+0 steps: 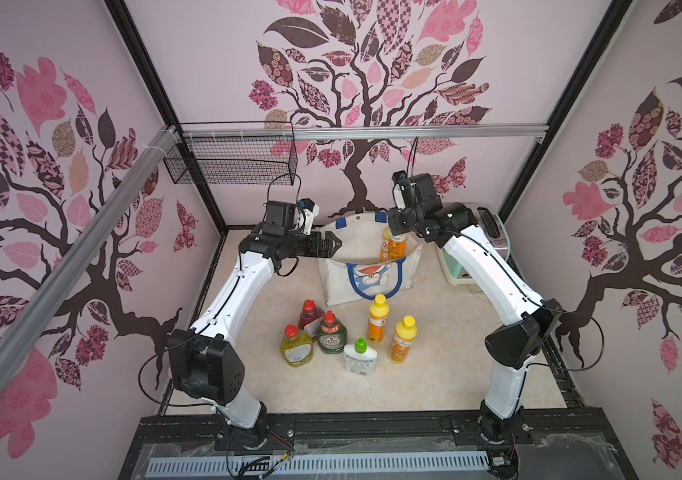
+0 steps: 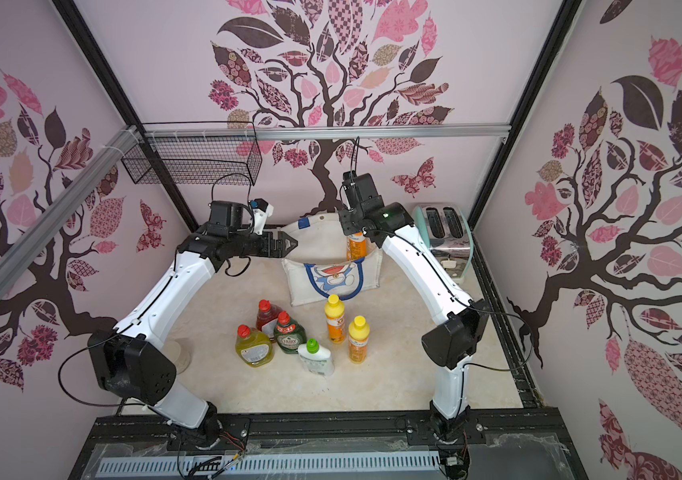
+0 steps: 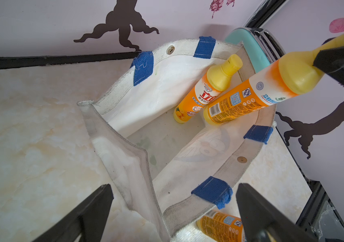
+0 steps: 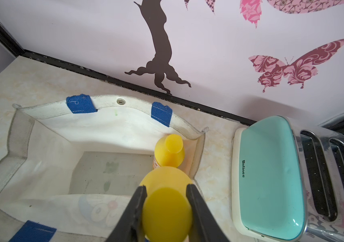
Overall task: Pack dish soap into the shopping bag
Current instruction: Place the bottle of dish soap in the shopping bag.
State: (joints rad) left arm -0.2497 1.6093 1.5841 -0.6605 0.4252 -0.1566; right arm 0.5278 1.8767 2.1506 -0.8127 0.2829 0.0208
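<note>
Your right gripper (image 4: 165,187) clamped an orange bottle's (image 3: 250,98) yellow cap (image 4: 166,211) inside the shopping bag's (image 1: 333,279) right end; your left gripper (image 1: 336,243) gaped empty beside its left rim.

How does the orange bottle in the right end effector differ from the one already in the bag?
The held bottle is clamped at its cap by the right end effector, base inside the bag; the bagged bottle stands free in a corner. In the left wrist view the held bottle shows its barcode, the bagged bottle its red logo. Both are orange, yellow-capped.
</note>
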